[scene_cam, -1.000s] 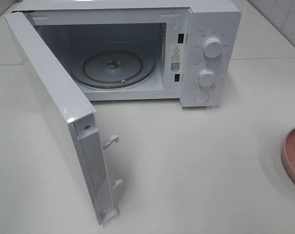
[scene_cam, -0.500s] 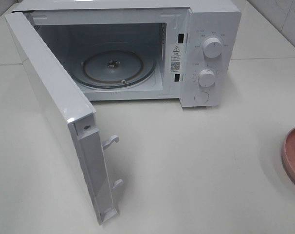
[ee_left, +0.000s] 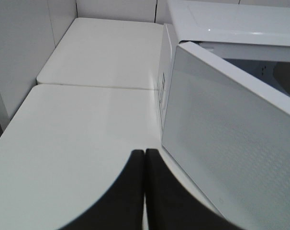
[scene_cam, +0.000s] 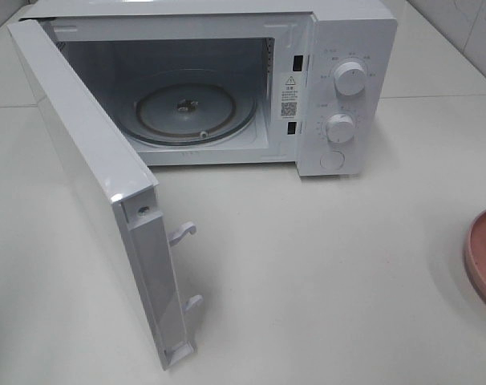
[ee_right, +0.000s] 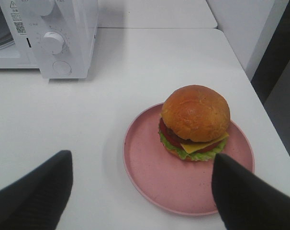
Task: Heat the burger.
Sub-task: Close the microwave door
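The burger point(ee_right: 195, 122), with a golden-brown bun, dark patty, cheese and lettuce, sits on a round pink plate point(ee_right: 150, 170) in the right wrist view. My right gripper point(ee_right: 142, 179) hovers above the plate's near side, open, its two dark fingers spread wide with nothing between them. In the high view only the plate's edge point(scene_cam: 485, 255) shows at the far right; the burger is out of that view. The white microwave point(scene_cam: 347, 32) stands at the back with its door point(scene_cam: 91, 172) swung wide open and the glass turntable point(scene_cam: 187, 112) bare. My left gripper point(ee_left: 144, 158) is shut, empty, beside the door's outer face point(ee_left: 231, 143).
Two white knobs point(scene_cam: 350, 79) and a round button sit on the microwave's control panel. The table edge runs close to the plate on its right side point(ee_right: 274, 143). White wall panels stand behind the table point(ee_left: 20, 52).
Nothing has visibly moved in the high view; neither arm appears there.
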